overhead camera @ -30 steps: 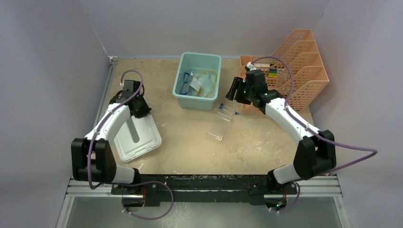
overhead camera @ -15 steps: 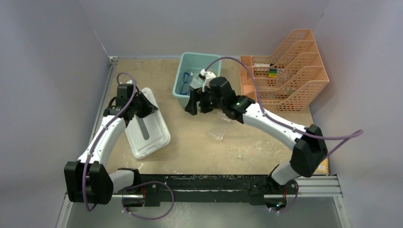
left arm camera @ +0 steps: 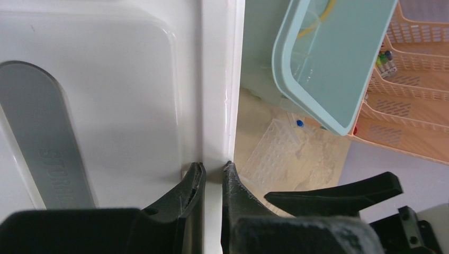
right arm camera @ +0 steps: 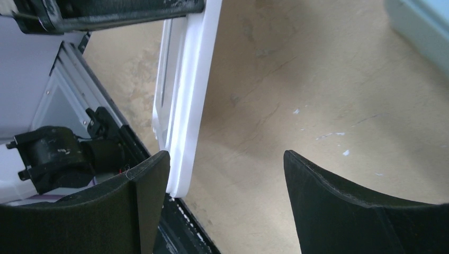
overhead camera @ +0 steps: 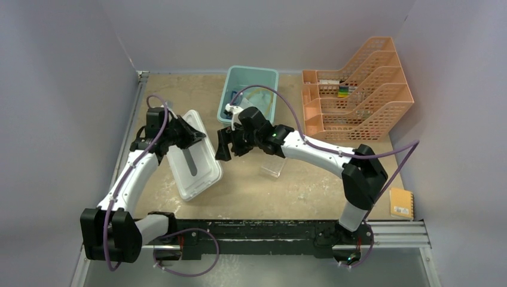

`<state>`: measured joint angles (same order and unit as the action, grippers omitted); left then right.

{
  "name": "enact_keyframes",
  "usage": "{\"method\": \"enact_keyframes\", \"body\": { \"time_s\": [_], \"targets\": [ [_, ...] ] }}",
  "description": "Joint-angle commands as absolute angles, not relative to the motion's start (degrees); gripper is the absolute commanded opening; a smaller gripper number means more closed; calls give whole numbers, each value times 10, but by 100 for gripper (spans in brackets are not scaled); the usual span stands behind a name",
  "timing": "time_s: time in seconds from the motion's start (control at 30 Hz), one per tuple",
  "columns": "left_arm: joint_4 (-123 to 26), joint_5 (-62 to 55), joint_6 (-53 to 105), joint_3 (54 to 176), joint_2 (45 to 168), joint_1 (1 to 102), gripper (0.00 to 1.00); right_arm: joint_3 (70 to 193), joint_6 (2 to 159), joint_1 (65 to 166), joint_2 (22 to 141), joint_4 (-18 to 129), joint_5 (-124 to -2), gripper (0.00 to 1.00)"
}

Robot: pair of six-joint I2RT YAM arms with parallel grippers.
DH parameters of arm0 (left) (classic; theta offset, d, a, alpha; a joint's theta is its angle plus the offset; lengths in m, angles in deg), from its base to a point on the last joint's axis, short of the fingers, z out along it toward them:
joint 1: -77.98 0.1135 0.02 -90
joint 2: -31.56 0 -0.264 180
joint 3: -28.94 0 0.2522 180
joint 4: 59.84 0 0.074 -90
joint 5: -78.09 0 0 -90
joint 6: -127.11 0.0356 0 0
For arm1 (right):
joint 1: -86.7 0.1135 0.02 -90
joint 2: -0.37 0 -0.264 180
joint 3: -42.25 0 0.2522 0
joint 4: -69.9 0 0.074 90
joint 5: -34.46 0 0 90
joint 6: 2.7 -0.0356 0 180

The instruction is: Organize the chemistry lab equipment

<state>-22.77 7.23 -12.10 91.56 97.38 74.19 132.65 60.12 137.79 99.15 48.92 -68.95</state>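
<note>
At my remote station I watched the left gripper [left arm camera: 213, 169] pinching the rim of a white lid [overhead camera: 194, 164], tilted at left of centre; the right gripper [right arm camera: 225, 157] stood spread wide just beside the lid's right edge; the clear rack [overhead camera: 275, 162] lay mid-table, just near of the teal bin [overhead camera: 272, 73]; the amber rubber tube [overhead camera: 261, 92] sat inside that bin.

The left gripper [left arm camera: 213, 170] has carried the white lid [overhead camera: 194, 161] up and toward the middle of the worktop [overhead camera: 299, 182]. The right gripper [right arm camera: 226, 159] swung away from the orange tray [overhead camera: 359, 78] over to the lid and opened wide. A yellow notebook [overhead camera: 402, 203] now shows.
</note>
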Motion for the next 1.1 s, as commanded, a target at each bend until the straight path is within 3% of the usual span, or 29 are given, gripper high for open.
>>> {"method": "enact_keyframes", "body": {
  "time_s": [0.0,0.3,0.43,0.57,0.73,0.77,0.87,0.9,0.97,1.07],
  "targets": [
    [-283,100,-151,903,952,741,0,1374,598,1385,1007,489,-744,79],
    [-289,101,-158,895,942,740,0,1423,590,1390,1065,492,-792,69],
    [-289,104,-160,898,942,741,0,1444,586,1391,1087,490,-815,60],
    [-289,105,-159,902,943,741,0,1467,564,1390,1110,478,-861,42],
    [-283,109,-158,911,943,741,0,1472,544,1387,1113,488,-867,11],
    [-276,106,-154,916,943,740,8,1472,542,1385,1110,490,-869,8],
    [-234,81,-126,959,944,740,49,1468,535,1379,1094,501,-873,6],
    [-220,70,-116,975,946,741,58,1467,534,1377,1089,501,-873,6],
    [-200,61,-96,1006,948,741,69,1466,533,1370,1074,501,-878,5],
    [-186,47,-76,1050,945,741,74,1469,535,1353,1050,495,-880,4]
  ]
}}
